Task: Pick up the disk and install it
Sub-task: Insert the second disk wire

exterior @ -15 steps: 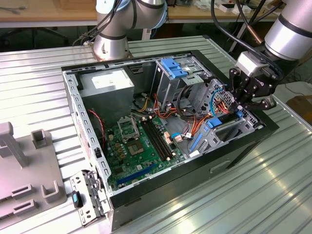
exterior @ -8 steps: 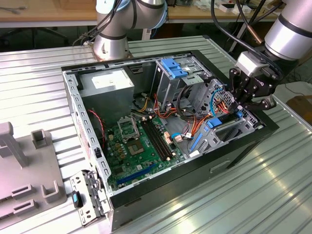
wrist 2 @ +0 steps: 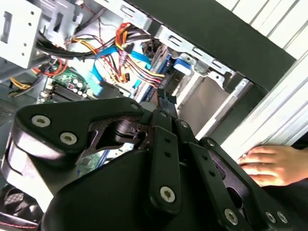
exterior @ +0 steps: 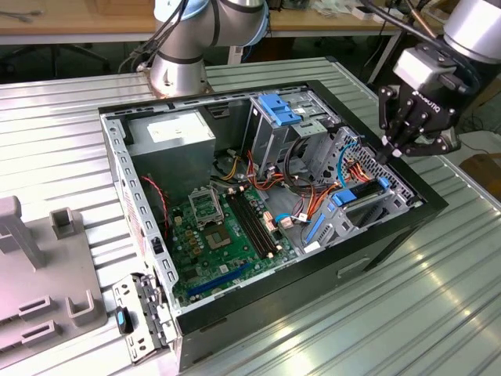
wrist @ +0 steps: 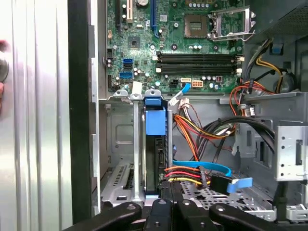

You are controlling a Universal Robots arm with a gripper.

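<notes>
The disk sits edge-up in the drive cage at the front corner of the open computer case, with blue rails on either side. In the first wrist view the disk is a dark slab in a metal slot with a blue tab at its end. My black gripper hovers just above the cage, on the exterior view's right. Its fingers are shut together and hold nothing. In the first wrist view the gripper is close to the disk's near end. I cannot tell if it touches.
Orange, red and blue cables crowd the space beside the cage. The green motherboard and a grey power-supply box fill the case's other half. A person's hand rests on the ribbed table beside the case. A grey fixture stands at the exterior view's left.
</notes>
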